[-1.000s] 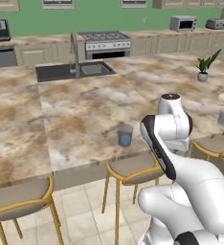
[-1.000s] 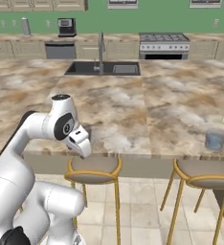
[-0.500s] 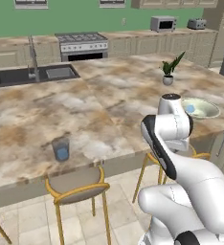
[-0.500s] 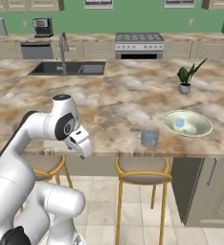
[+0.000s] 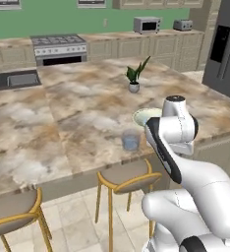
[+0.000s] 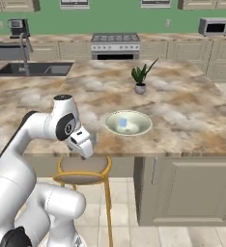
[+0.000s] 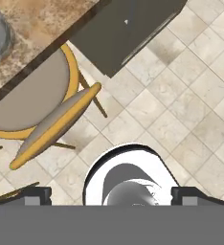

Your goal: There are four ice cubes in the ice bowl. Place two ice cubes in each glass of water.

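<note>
- the marble tabletop point(image 6: 182, 116) carried everything, with a yellow-framed stool point(image 7: 32, 103) tucked beneath its near edge.
- the ice bowl point(image 6: 128, 123) sat near that edge, pale blue ice cubes point(image 6: 123, 123) inside (their number could not be told).
- one glass of water point(image 5: 130, 140) stood just left of the bowl.
- the claw point(image 7: 111, 196) pointed at the floor, its tips wide apart, holding nothing.

Glossy white arm point(image 5: 186, 172), dark joints, rounded segments
</note>
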Available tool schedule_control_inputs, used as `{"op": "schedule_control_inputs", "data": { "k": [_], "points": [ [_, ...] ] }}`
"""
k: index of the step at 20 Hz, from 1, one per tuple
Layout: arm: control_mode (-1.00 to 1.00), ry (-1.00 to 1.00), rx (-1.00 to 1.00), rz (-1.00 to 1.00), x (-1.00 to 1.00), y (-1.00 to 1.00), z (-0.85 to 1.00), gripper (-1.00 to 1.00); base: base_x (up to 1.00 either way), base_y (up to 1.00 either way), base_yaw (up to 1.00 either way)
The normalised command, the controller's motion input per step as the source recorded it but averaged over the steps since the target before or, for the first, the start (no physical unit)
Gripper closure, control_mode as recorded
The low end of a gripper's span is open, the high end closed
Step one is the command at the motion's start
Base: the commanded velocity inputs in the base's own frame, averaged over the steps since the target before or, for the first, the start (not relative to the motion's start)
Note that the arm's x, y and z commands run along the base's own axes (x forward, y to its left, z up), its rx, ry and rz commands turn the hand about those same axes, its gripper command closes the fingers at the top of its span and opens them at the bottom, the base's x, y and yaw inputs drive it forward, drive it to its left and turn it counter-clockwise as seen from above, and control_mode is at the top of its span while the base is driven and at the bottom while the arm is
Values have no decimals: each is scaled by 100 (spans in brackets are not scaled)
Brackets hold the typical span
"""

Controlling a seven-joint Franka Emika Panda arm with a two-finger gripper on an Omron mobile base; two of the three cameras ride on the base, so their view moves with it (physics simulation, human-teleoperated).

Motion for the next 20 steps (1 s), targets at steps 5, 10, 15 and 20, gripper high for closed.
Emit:
{"op": "schedule_control_inputs", "data": {
  "k": [5, 10, 15, 20],
  "points": [
    [100, 0, 0, 0, 0, 0, 0, -100, 36, -100, -5],
    [100, 0, 0, 0, 0, 0, 0, -100, 51, -92, 0],
    [100, 0, 0, 0, 0, 0, 0, -100, 58, -36, 10],
    [100, 0, 0, 0, 0, 0, 0, -100, 29, 0, 15]
  ]
}}
